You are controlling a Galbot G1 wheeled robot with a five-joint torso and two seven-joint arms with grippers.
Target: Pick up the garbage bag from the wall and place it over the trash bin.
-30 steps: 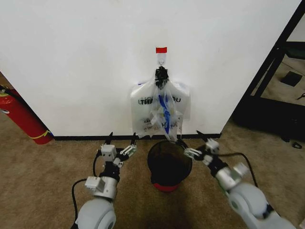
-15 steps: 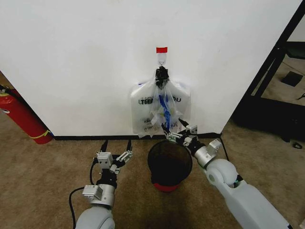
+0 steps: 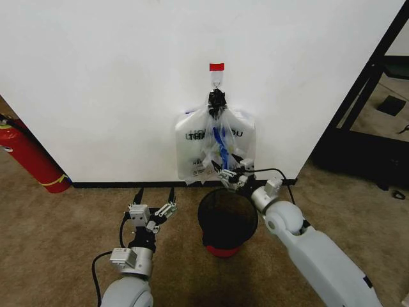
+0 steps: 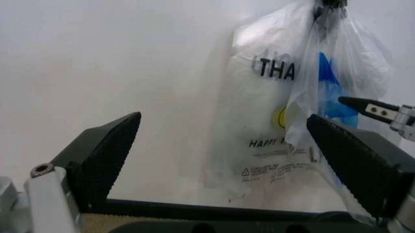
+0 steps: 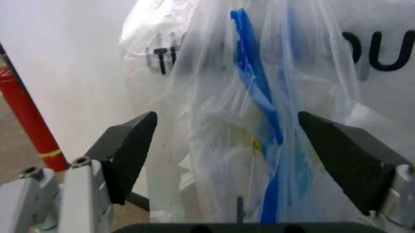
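The garbage bag (image 3: 221,151), crinkly with blue print, hangs on the white wall (image 3: 115,77) from a hook (image 3: 216,80) under red tape. It hangs in front of a flat bundle of bags (image 3: 192,153). My right gripper (image 3: 234,176) is open at the bag's lower edge, just above the trash bin (image 3: 202,220). In the right wrist view the bag (image 5: 259,97) lies between the spread fingers of the right gripper (image 5: 227,160) but is not pinched. My left gripper (image 3: 153,202) is open, low and left of the bin. From the left gripper (image 4: 224,155) the bag (image 4: 304,87) is farther off.
A red fire extinguisher (image 3: 29,157) stands against the wall at the far left. A black shelf frame (image 3: 367,96) rises on the right. A black baseboard (image 3: 108,184) runs along the wall's foot. Brown carpet (image 3: 57,243) lies open around the bin.
My right gripper has swung from the right of the bin forward to the bag's lower edge. The left gripper has drawn back slightly.
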